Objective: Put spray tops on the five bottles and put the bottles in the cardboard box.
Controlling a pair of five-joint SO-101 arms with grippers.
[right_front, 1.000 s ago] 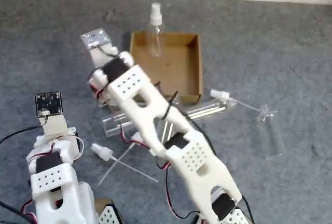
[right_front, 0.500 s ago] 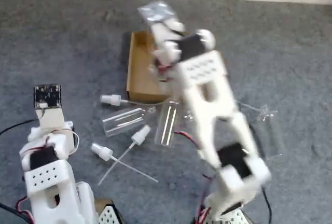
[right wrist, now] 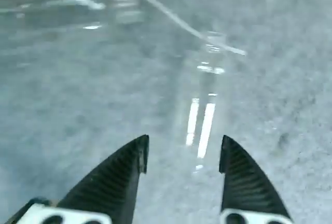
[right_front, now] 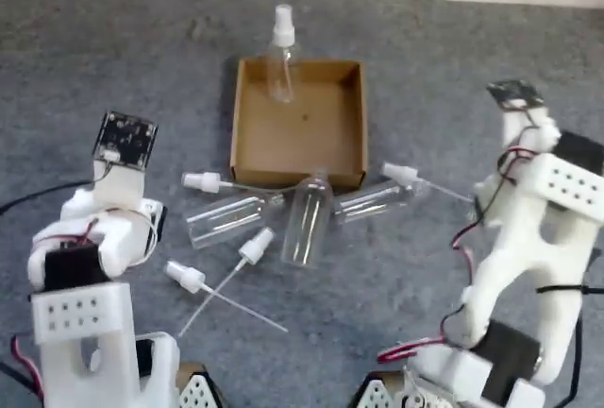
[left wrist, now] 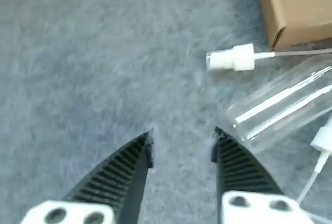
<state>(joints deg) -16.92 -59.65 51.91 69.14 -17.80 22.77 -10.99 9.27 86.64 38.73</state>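
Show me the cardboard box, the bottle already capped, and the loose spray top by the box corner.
cardboard box (right_front: 316, 134), high view, bare floor inside.
capped bottle (right_front: 281, 68), high view, clear body.
loose spray top (left wrist: 234, 58), left wrist view, white head.

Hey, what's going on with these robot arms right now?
The job here is capping bottles and boxing them. One capped bottle is in the cardboard box. Neither gripper holds anything: the left gripper hangs open over the carpet near a loose spray top, and the right gripper hangs open above a clear bottle lying on the carpet.
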